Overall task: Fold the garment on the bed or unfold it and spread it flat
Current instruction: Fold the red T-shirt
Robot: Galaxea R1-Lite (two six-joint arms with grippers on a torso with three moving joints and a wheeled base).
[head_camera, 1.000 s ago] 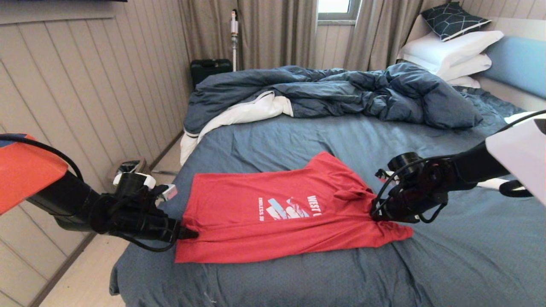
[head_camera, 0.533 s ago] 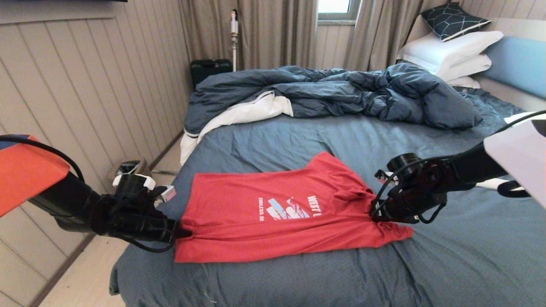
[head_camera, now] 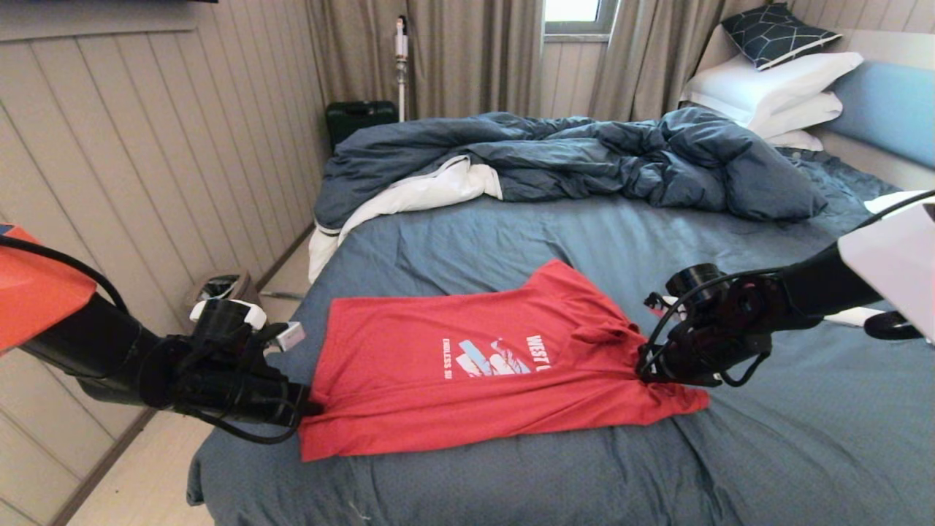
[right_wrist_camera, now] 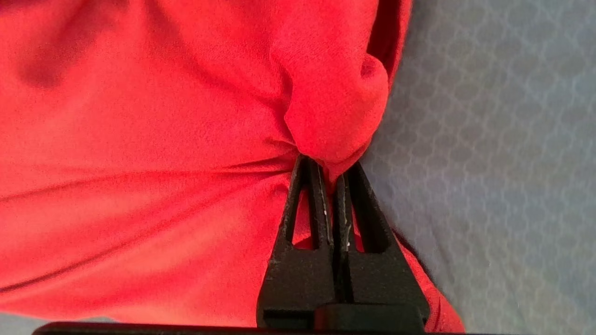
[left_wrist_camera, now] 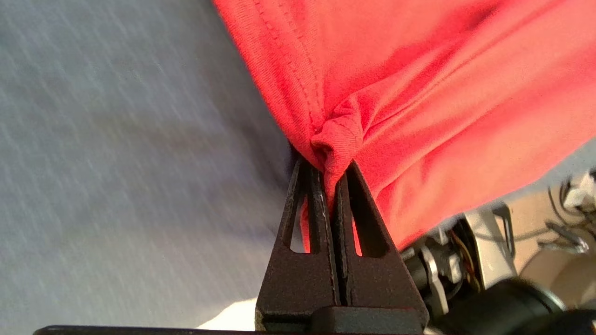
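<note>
On the bed [head_camera: 511, 241], the left gripper [head_camera: 310, 409] was clamped on the hem of the red T-shirt [head_camera: 467, 380], which lay across the sheet; a fold cut off its print, and the right gripper [head_camera: 646, 372] pinched bunched cloth, fingertips hidden.

Head view high over bed [head_camera: 511, 241], wrist views close, perhaps sharing garment [head_camera: 467, 365]

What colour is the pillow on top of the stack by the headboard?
Dark navy with a thin white geometric line pattern; the pillow shows best in the head view.
</note>
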